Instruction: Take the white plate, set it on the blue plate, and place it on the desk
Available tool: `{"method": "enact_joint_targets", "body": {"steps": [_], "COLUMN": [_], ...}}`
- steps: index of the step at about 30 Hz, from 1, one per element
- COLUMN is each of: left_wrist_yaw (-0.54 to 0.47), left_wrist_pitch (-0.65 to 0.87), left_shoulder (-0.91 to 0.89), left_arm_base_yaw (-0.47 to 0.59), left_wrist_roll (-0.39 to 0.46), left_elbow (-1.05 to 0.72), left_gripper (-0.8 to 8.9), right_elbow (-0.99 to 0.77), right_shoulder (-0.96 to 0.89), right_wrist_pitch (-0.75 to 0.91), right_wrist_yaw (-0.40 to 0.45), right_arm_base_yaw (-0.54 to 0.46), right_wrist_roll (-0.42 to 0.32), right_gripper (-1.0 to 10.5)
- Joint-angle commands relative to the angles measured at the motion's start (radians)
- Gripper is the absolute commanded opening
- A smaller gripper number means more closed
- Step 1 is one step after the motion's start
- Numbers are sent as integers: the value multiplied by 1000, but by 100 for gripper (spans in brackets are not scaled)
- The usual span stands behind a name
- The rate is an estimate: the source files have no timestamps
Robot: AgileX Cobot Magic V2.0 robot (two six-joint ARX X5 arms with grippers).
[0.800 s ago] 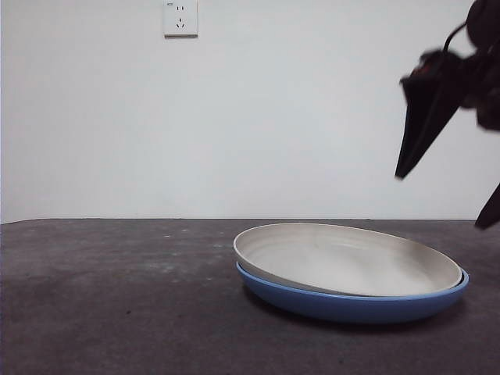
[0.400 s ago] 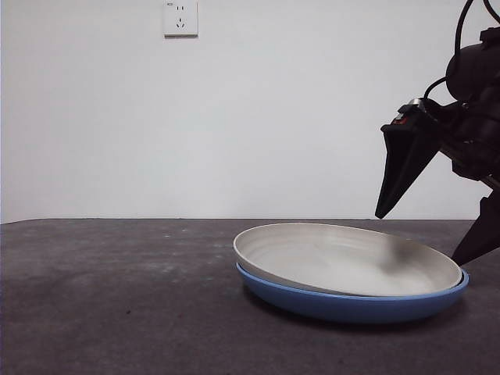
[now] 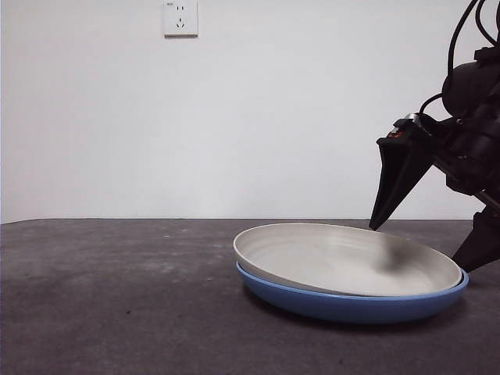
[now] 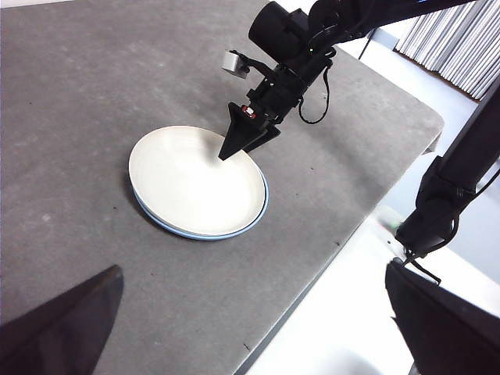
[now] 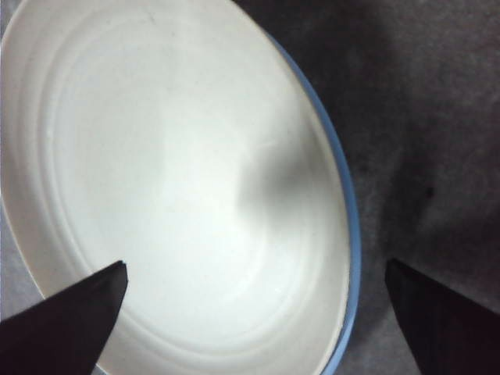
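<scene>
No brand, label or readable writing shows on either plate; the only marked thing is a white wall socket (image 3: 180,18) high on the wall behind the desk, its print too small to read. The white plate (image 3: 344,258) sits nested inside the blue plate (image 3: 351,306), and the pair rests on the desk (image 3: 117,297), with only a thin blue rim showing around the white one. The white plate lies slightly tilted, its edge riding a little higher on the side away from the right gripper. Being round, the plates have no long axis, and their hollows face up. The right gripper (image 3: 430,246) reaches down at a slant over the plates' rim, jaws spread wide apart, one black jaw tip above the white plate's inside and the other beyond the blue rim, holding nothing. The left gripper (image 4: 250,328) hangs high and well away from the plates, its jaws also spread wide and empty.
</scene>
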Motion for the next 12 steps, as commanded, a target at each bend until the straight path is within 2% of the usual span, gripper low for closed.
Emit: {"method": "enact_joint_targets", "body": {"steps": [1,8,12], "left_wrist_yaw": [3,3,3], "left_wrist_pitch": [17,16,15], "left_shoulder": [3,3,3], "left_arm_base_yaw": [-5,-5,-5], "left_wrist_roll": [-3,-3,-4], "left_elbow": [11,11,11], "left_gripper": [603,603,603], "right_elbow": [17,16,16], "right_shoulder": [25,51,51], "right_wrist_pitch": [7,3,-3], "right_wrist_yaw": [-5,0,35], "right_arm_base_yaw": [2,2,2], "right_wrist_roll": [-11,-7,-2], "right_gripper": [499,269,75]}}
